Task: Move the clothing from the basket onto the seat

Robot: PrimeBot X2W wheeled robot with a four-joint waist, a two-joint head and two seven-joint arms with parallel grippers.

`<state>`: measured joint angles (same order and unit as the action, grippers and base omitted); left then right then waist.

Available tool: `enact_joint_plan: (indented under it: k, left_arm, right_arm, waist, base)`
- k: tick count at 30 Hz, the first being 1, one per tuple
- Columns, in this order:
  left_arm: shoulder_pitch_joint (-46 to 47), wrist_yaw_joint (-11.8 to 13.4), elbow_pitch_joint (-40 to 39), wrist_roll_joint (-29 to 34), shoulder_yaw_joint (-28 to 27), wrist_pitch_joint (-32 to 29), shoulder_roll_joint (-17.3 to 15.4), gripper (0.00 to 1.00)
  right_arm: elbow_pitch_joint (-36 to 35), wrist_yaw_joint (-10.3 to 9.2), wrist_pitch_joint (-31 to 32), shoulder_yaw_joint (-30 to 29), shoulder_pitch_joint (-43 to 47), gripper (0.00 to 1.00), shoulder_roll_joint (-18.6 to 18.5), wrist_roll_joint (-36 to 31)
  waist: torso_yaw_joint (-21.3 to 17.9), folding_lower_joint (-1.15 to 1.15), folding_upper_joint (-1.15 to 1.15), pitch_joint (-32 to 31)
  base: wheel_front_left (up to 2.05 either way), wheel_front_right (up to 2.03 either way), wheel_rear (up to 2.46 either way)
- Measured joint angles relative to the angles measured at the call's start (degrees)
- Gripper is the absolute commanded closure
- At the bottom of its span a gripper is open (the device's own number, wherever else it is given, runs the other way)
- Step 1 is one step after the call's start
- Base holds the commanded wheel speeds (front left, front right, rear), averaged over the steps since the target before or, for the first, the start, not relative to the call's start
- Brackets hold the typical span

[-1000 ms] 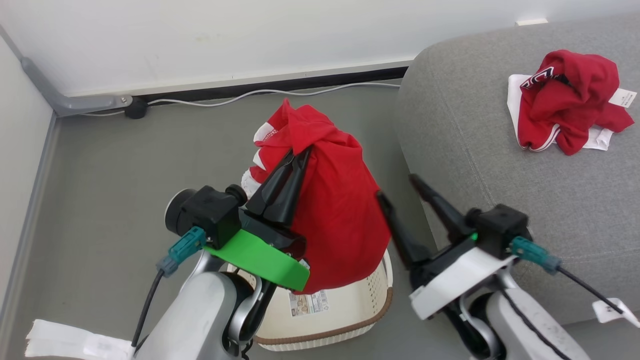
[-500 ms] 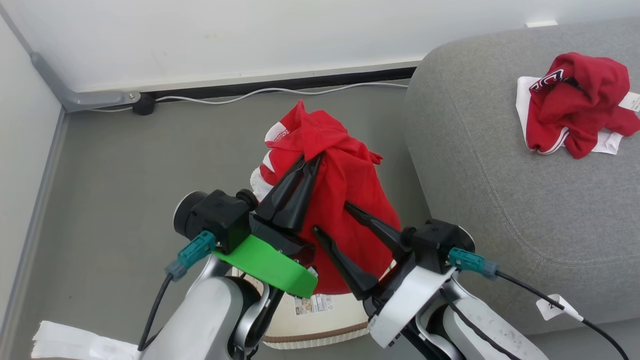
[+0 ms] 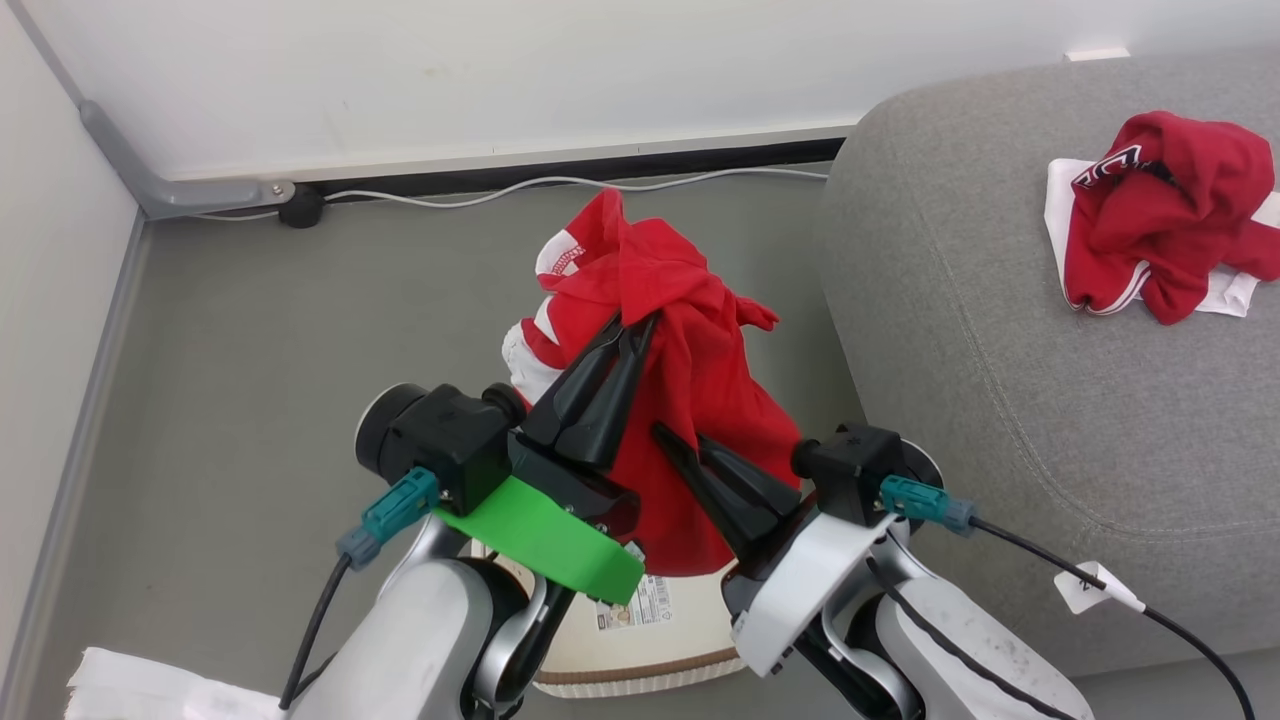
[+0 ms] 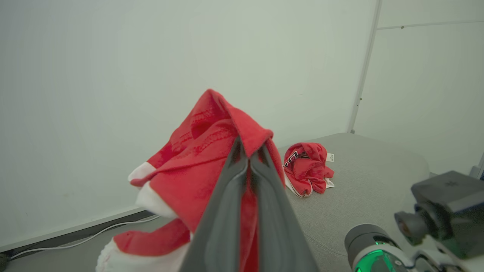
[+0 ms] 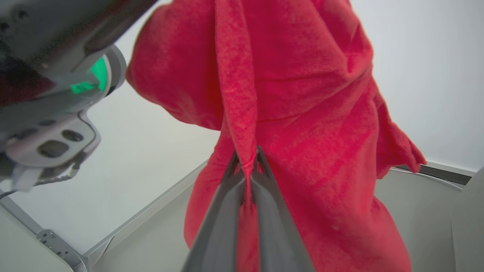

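A grey floor (image 3: 250,330) runs up to a white wall (image 3: 500,70), with a pale cable (image 3: 480,190) lying along the dark baseboard. To my right stands the seat (image 3: 1000,330), a broad light-grey cushion with a rounded corner.

My left end effector (image 3: 638,325) is clenched on the clothing (image 3: 690,380). Its two dark fingers are pressed together near the top of the red fabric, and a peak of cloth with white trim rises above the fingertips. The left wrist view shows the fabric folded over the tips and falling away on both sides.

My right end effector (image 3: 680,438) is lower down and closer to me, and it is also clamped on the clothing. In the right wrist view a vertical pleat of red cloth is pinched between its two fingertips, while the rest of the garment hangs loose around it.

The clothing is up in the air between my two end effectors, over the basket (image 3: 690,630). The basket sits on the floor just beside the seat, showing its cream wall, brown rim and barcode sticker below my wrists. I cannot tell whether the bottom hem is touching the basket.

A second red garment (image 3: 1160,230) with white trim lies crumpled on the seat, well apart from the one I hold. Something white and flat (image 3: 150,690) lies on the floor at my lower left.
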<state>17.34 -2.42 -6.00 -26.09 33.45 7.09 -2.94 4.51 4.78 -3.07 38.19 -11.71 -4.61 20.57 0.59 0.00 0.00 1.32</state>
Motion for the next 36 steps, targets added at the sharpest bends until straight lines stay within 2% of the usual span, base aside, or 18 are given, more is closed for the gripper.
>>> enact_joint_plan:
  k: [9, 10, 11, 12, 13, 14, 25, 36]
  left_arm:
    - [-0.1, 0.1, -0.7, 0.1, 0.4, -0.5, -0.3, 1.00]
    - [-0.1, 0.1, -0.8, 0.1, 0.6, -0.5, -0.3, 0.96]
    - [-0.1, 0.1, -1.0, 0.1, 0.7, -0.6, -0.4, 0.71]
    - [-0.1, 0.1, -1.1, 0.1, 0.9, -0.6, -0.4, 0.54]
    - [-0.1, 0.1, -1.1, 0.1, 1.2, -1.2, -0.4, 0.22]
    - [-0.1, 0.1, -1.1, 0.1, 1.5, -1.5, -0.5, 0.00]
    - [-0.9, -0.7, -2.0, 1.2, 3.5, -3.6, -2.7, 0.00]
    - [-4.2, -1.6, -1.9, 2.3, 6.9, -6.8, -5.0, 0.00]
  right_arm:
    - [0.9, 0.01, -1.6, -0.8, -2.5, 1.00, 0.2, 0.2]
    - [1.0, 0.01, -2.0, -1.0, -2.8, 1.00, 0.2, 0.2]
    - [1.1, 0.01, -2.3, -1.1, -3.2, 1.00, 0.2, 0.2]
    - [1.2, 0.01, -2.4, -1.3, -3.5, 1.00, 0.2, 0.2]
    - [1.4, 0.01, -2.7, -1.4, -3.7, 1.00, 0.2, 0.2]
    - [1.5, 0.01, -3.0, -1.5, -4.0, 1.00, 0.2, 0.2]
    - [3.4, 0.16, -4.8, -4.3, -7.8, 1.00, 0.3, 0.2]
    - [7.2, -1.35, -6.0, -8.3, -8.9, 1.00, -1.1, 0.7]
  waist:
    - [0.0, 0.00, 0.00, 0.1]
    - [0.0, 0.00, 0.00, 0.1]
    - [0.0, 0.00, 0.00, 0.1]
    - [0.0, 0.00, 0.00, 0.1]
    - [0.0, 0.00, 0.00, 0.1]
    - [-0.1, 0.00, 0.00, 0.1]
    - [-0.6, 0.00, 0.00, 0.8]
    - [-1.4, 0.00, 0.00, 1.7]
  base:
    - [0.00, 0.00, 0.00]
    - [0.00, 0.00, 0.00]
    - [0.00, 0.00, 0.00]
    - [0.00, 0.00, 0.00]
    - [0.00, 0.00, 0.00]
    - [0.00, 0.00, 0.00]
    - [0.00, 0.00, 0.00]
    - [0.00, 0.00, 0.00]
